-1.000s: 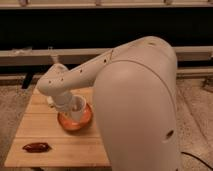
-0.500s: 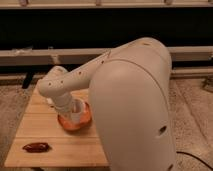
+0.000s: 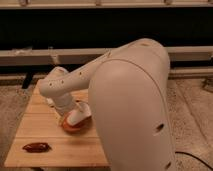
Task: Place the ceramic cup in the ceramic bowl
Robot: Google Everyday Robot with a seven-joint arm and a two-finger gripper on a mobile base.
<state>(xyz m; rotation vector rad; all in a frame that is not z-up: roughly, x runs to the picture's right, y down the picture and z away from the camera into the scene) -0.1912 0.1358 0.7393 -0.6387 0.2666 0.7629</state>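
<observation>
While the big smooth white arm fills most of the shot, its rounded, glossy shell bends down to the left over a wooden surface made of pale planks with visible grain. The gripper sits low, right over the bowl, which peeks out as a curved orange-terracotta edge with a shiny glaze. Something pale and rounded at the gripper could be the cup, sitting at or just above the bowl, but it blends into the white wrist so I can't be sure. The fingers are wide open, but I can't tell if they're holding anything. Near the front left corner lies a dark red-brown oblong thing, well apart from the bowl. Speckled floor off to the right.
</observation>
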